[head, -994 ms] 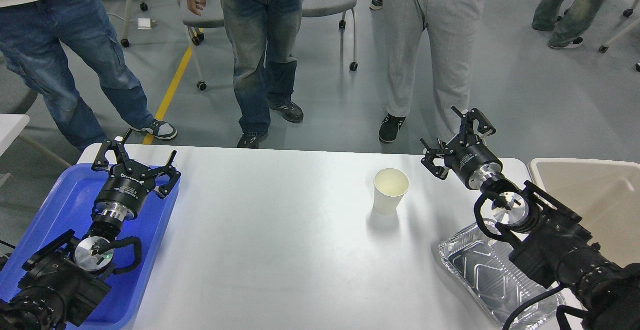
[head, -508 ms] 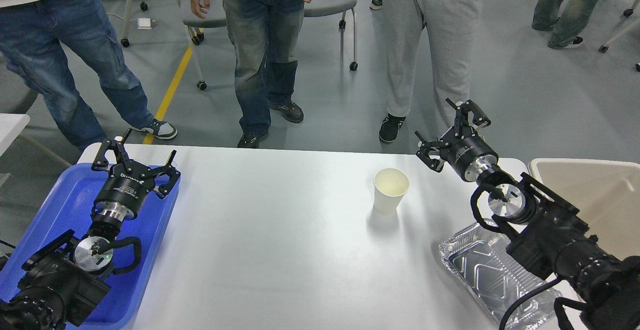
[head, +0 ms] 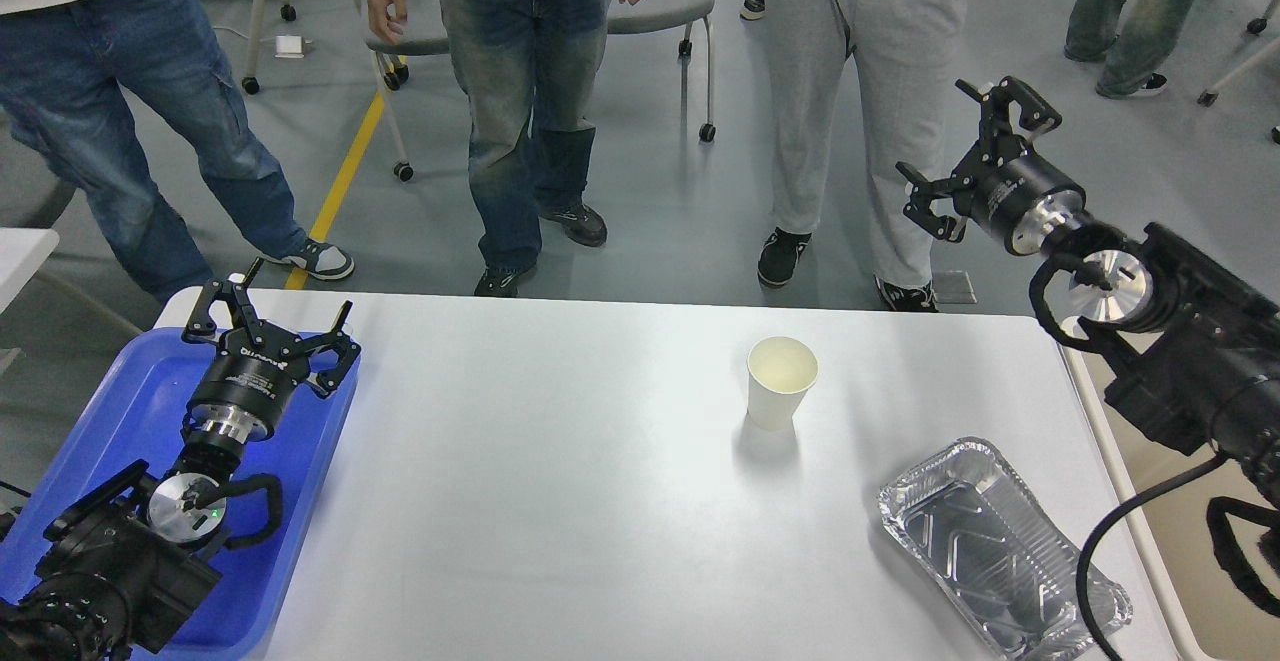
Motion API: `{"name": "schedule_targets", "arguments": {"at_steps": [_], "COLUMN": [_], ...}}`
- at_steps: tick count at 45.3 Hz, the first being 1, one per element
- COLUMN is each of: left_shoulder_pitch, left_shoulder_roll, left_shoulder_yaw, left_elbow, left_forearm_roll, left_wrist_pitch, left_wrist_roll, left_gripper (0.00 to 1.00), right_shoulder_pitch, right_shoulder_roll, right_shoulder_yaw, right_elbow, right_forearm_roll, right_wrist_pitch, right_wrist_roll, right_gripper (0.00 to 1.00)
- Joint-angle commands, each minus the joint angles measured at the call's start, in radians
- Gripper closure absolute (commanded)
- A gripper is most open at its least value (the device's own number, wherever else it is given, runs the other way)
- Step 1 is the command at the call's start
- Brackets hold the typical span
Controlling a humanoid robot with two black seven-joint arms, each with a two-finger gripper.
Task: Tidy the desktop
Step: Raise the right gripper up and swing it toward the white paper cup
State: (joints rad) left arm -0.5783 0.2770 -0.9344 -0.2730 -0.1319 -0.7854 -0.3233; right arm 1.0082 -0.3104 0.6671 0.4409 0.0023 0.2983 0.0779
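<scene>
Cup [head: 782,379] stands on table [head: 560,481], right of centre. Foil pan [head: 1000,546] lies at near right corner. Tray [head: 110,411] sits along table's left edge.

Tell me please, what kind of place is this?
Probably a lab or demo room: onlookers stand on a grey floor with a yellow line, and wheeled office chairs sit behind the white desktop.

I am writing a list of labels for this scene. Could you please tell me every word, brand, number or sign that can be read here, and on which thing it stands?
No text can be read with certainty.
Left gripper: white lettering on its black body, too small and tilted to read.
Right gripper: small white print on its body, too blurred to read.
Paper cup, foil tray, blue tray, desktop: no text visible.
</scene>
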Motion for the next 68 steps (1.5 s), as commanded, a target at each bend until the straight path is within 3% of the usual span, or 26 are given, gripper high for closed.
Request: {"name": "schedule_targets", "arguments": {"at_steps": [1, 18, 35, 50, 68], "left_shoulder_pitch": [0.0, 0.0, 0.0, 0.0, 0.0], "left_shoulder_roll": [-0.001, 0.001, 0.001, 0.001, 0.001], "left_shoulder_yaw": [0.0, 0.0, 0.0, 0.0, -0.001], "left_elbow": [0.0, 0.0, 0.0, 0.0, 0.0], "left_forearm_roll": [0.0, 0.0, 0.0, 0.0, 0.0], "left_wrist_pitch": [0.0, 0.0, 0.0, 0.0, 0.0], "left_wrist_roll": [0.001, 0.001, 0.0, 0.0, 0.001], "left_gripper": [0.0, 0.0, 0.0, 0.0, 0.0], "right_shoulder_pitch": [0.104, 0.153, 0.234, 0.362, 0.486], "right_shoulder_roll": [-0.09, -0.263, -0.36, -0.351, -0.201], "right_shoulder_yaw": [-0.072, -0.193, -0.386, -0.609, -0.883], "right_elbow": [0.025, 0.313, 0.559, 0.659, 0.654], "right_forearm_roll": [0.005, 0.004, -0.05, -0.143, -0.358], "right_wrist_pitch": [0.001, -0.056, -0.082, -0.082, -0.079], "right_wrist_roll": [-0.055, -0.076, -0.084, -0.093, -0.113], "right_gripper": [0.0, 0.0, 0.0, 0.0, 0.0]}}
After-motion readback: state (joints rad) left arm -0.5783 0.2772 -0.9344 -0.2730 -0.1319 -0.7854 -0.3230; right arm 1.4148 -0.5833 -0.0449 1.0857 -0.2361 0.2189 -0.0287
